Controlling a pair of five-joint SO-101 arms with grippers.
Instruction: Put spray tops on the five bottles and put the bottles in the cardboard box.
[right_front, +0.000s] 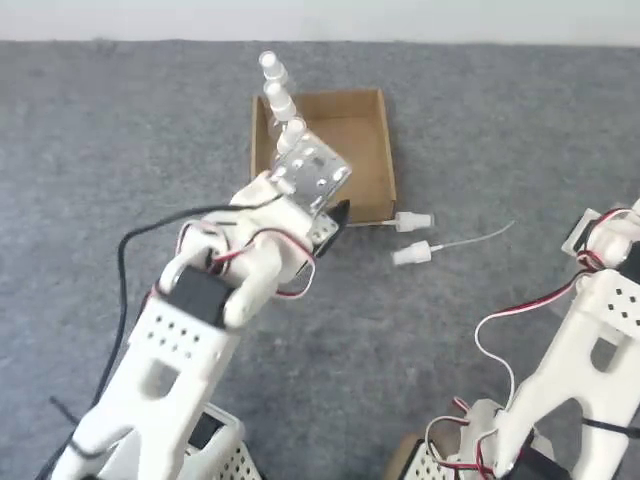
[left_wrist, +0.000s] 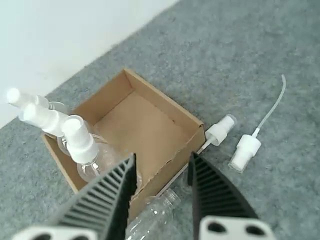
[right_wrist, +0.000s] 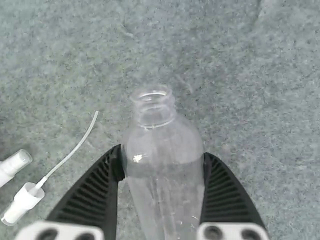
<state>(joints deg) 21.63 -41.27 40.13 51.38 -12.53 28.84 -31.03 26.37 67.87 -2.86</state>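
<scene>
Left gripper (left_wrist: 161, 160): fingers apart at a medium gap, nothing clamped. It hangs over the near wall of the cardboard box (right_front: 387, 160), which sits upper centre in the high view. The left wrist view shows a topless clear bottle (left_wrist: 152, 216) lying on its side on the grey carpet (right_front: 500, 120), just outside that box wall. It shows in the gap between the two fingers; can't tell if either one touches it.

Inside the box: three capped bottles (right_front: 281, 100) in a row along its left wall, leaning, with their spray heads above the rim.

Two loose tops lie on the carpet just right of the box's lower right corner. The upper spray top (right_front: 413, 221) lies close to the box. The lower spray top (right_front: 412, 254) lies just below it, its thin dip tube trailing off to the right.

Right gripper (right_wrist: 161, 157): closed around an uncapped bottle (right_wrist: 156, 125), one finger on each side of the body, open neck pointing away from the wrist. The right arm (right_front: 590, 330) is at the right edge of the high view, well apart from the box.
</scene>
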